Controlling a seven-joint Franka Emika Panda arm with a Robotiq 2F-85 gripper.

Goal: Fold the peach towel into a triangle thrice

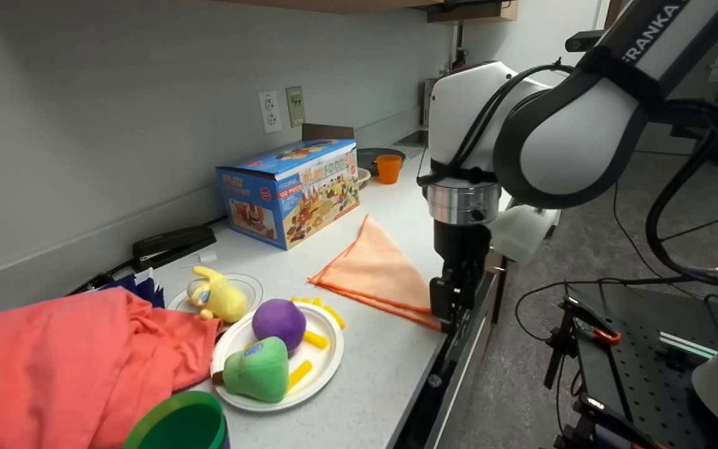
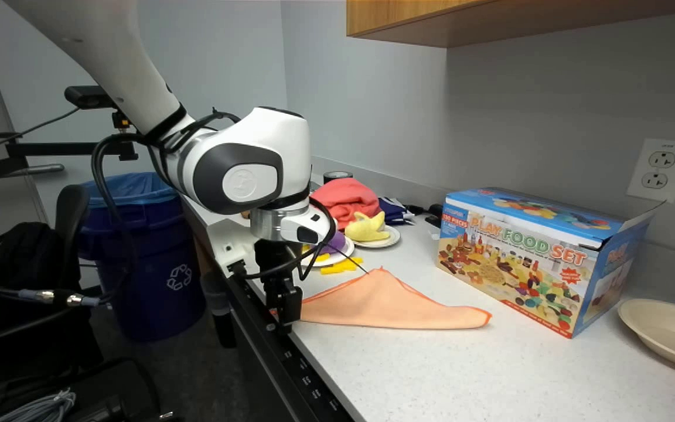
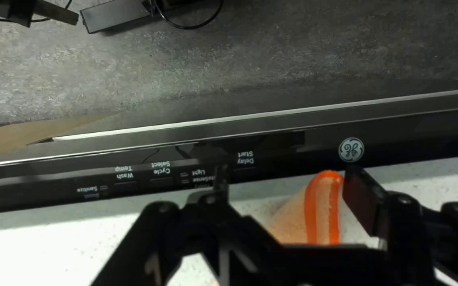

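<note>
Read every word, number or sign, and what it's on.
"FRANKA": robot arm
"PLAY FOOD SET": box
"PIECES", number unclear: box
"GE": control panel
"Sanitize": panel
"Wash Temp": panel
"Cycle Select": panel
"Light": panel
"Sense", start hidden: panel
"Delay Start": panel
Recycling symbol: blue bin
Too small or blurred: green toy's label, other marks.

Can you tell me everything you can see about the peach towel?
The towel is peach with bright orange edging and looks like thin cloth. It's folded into a rough triangle, with layers showing along one side. It lies on the pale counter, one corner at the counter's edge. In the wrist view, that corner shows between the jaws of the open gripper; I can't tell whether they touch it.
</note>
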